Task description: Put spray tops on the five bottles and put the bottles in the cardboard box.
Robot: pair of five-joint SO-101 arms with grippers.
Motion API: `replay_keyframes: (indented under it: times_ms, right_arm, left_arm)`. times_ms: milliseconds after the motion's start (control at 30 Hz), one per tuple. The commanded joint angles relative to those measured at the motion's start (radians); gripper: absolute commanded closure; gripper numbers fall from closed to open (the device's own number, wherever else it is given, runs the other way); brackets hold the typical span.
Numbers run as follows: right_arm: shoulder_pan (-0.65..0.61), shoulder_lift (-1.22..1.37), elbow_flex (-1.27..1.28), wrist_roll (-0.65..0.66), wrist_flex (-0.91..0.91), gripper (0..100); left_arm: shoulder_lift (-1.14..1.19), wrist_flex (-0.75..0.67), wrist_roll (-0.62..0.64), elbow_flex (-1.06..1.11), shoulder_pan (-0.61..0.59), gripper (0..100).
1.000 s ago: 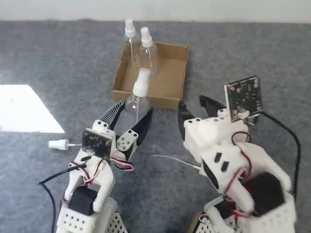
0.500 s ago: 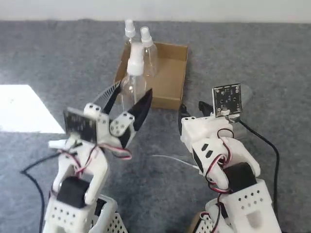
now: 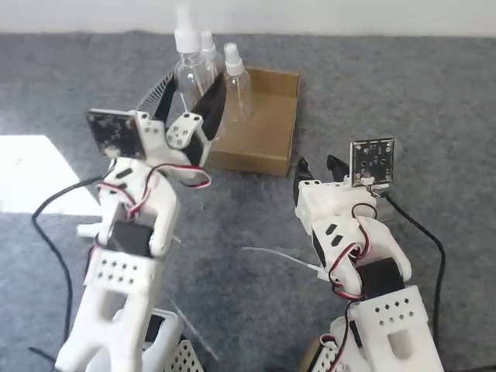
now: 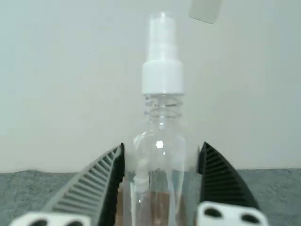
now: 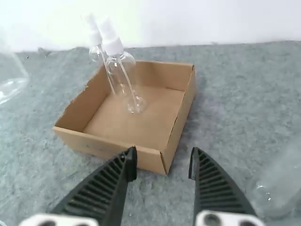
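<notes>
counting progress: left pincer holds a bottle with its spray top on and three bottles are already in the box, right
Not three: the right wrist view shows two bottles in the box. The left pincer does hold a bottle with its spray top on.

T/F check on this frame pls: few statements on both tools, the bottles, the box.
1. The left tool is shut on a bottle that has a spray top. True.
2. The right tool holds a bottle. False: it is open and empty, in front of the cardboard box.
3. Two topped bottles stand in the box. True.
4. The held bottle rests on the table. False: it is up in the air.
</notes>
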Motion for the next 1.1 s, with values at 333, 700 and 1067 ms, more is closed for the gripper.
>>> replay_keyframes:
  times_ms: [333,700,1067]
  right_arm:
    - [0.016,-0.025,-0.008,-0.012,-0.033,83.6]
    - [0.016,-0.024,-0.008,-0.012,-0.033,83.6]
    - [0.016,-0.024,0.009,-0.012,-0.045,83.6]
  left_arm:
    - [0.508,-0.465,0.02,-0.107,-0.009,88]
    - [0.735,-0.75,0.02,-0.114,-0.009,89]
    - [0.976,-1.028,0.015,-0.113,-0.025,89]
